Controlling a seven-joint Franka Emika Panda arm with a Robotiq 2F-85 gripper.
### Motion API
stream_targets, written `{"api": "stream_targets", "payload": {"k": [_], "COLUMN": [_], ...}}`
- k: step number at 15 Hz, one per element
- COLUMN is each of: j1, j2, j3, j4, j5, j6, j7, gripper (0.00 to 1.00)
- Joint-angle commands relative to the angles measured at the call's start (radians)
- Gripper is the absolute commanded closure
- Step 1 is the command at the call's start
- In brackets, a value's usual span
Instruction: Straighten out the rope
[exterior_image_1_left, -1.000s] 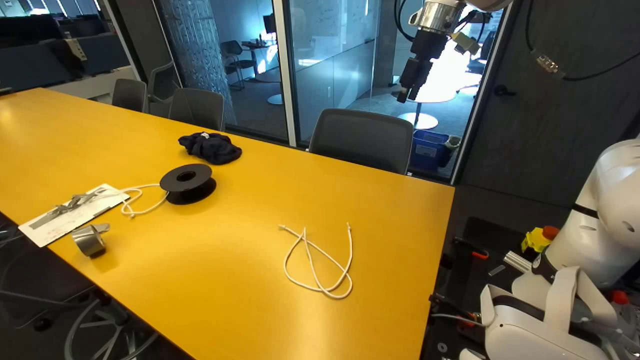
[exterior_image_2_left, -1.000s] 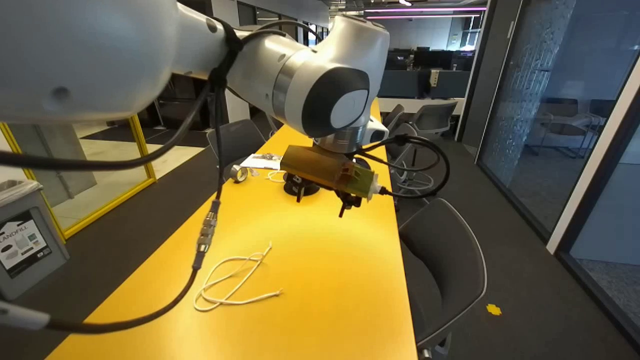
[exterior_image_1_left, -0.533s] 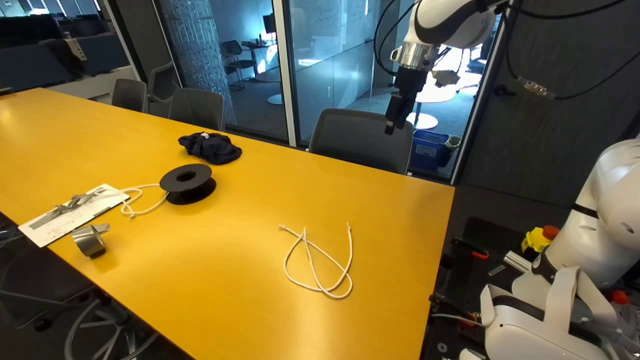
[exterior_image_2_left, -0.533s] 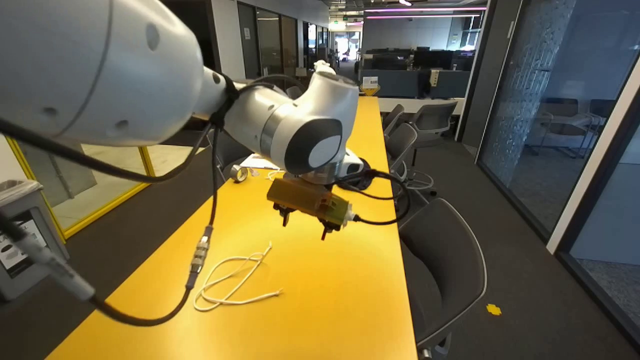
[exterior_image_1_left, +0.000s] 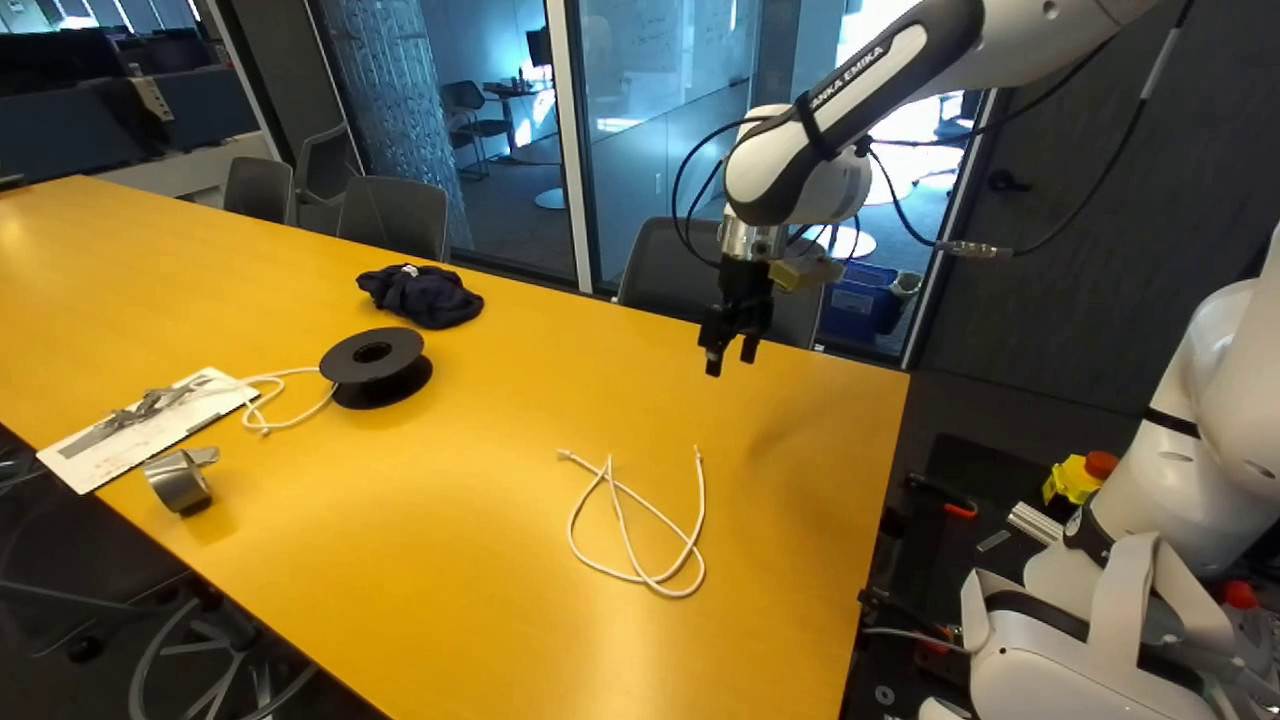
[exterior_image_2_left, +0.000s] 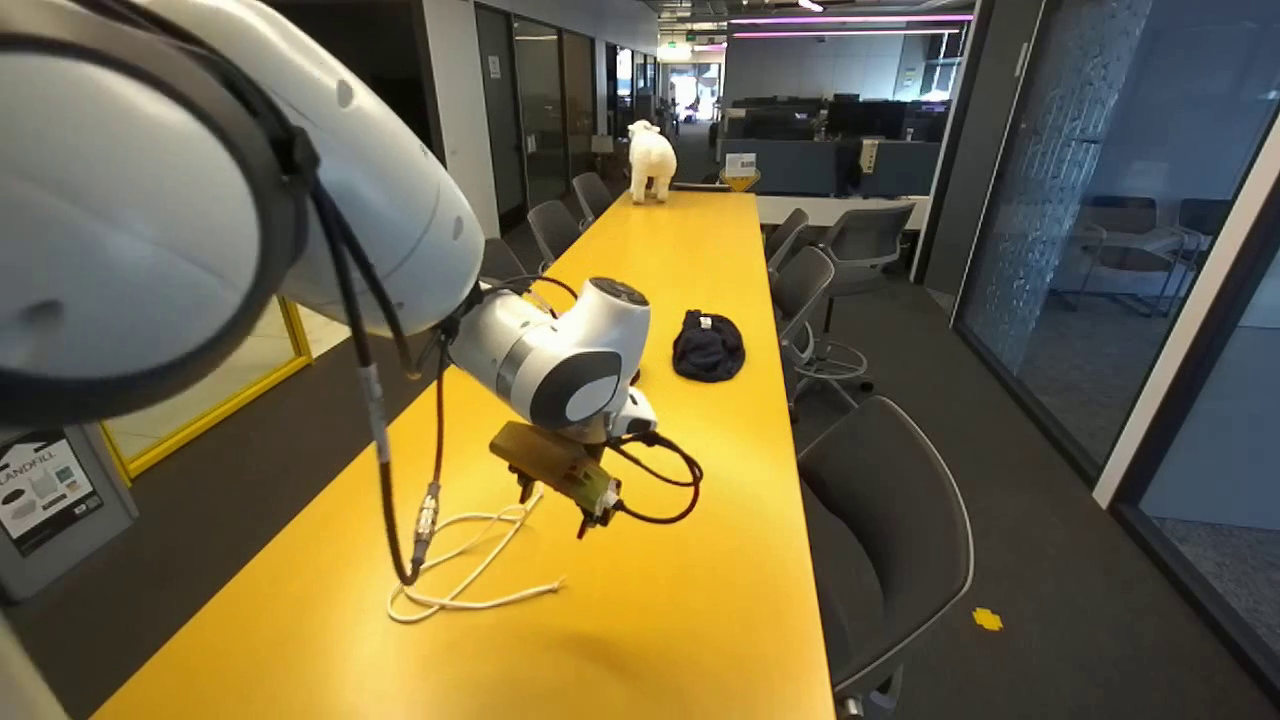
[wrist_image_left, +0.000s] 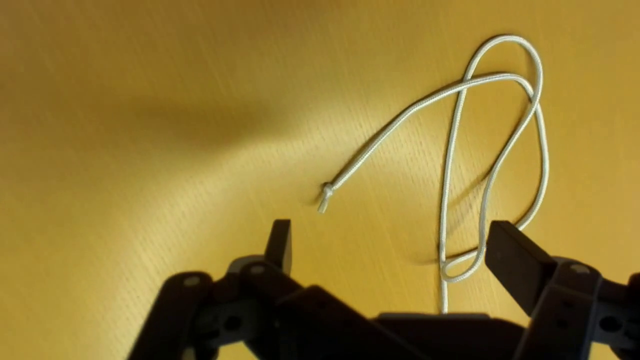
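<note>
The rope is a thin white cord lying in crossing loops on the yellow table, in both exterior views. In the wrist view the rope fills the right half, with one knotted end pointing toward the left finger. A small loop shows between the fingers near the right one, and the rope's lower part is hidden behind the gripper. My gripper is open and empty, above the table and apart from the rope. In an exterior view the gripper hangs pointing down, beyond the rope; it also shows in an exterior view.
A black spool with a white cable leading to a flat white strip lies farther along the table. A silver tape roll and dark cloth are there too. A grey chair stands at the table's side.
The arm has come down toward the table, and the gripper has moved closer to the rope from higher up. The rope has not moved.
</note>
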Motion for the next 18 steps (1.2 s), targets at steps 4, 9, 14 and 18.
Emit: {"api": "stream_targets", "payload": {"k": [4,9,14,18], "j1": [0.003,0.015,0.036,0.074], "j2": [0.254,0.389,0.484,0.529], "j3": [0.105,0.167,0.217,0.203], "j4": [0.174,0.274,0.336,0.372], "j5": [0.045,0.050,0.047,-0.006], "j6": [0.074,0.057,0.055,0.100], "j7": [0.242,0.328,0.351,0.372], "gripper": [0.00,0.00,0.00,0.00]}}
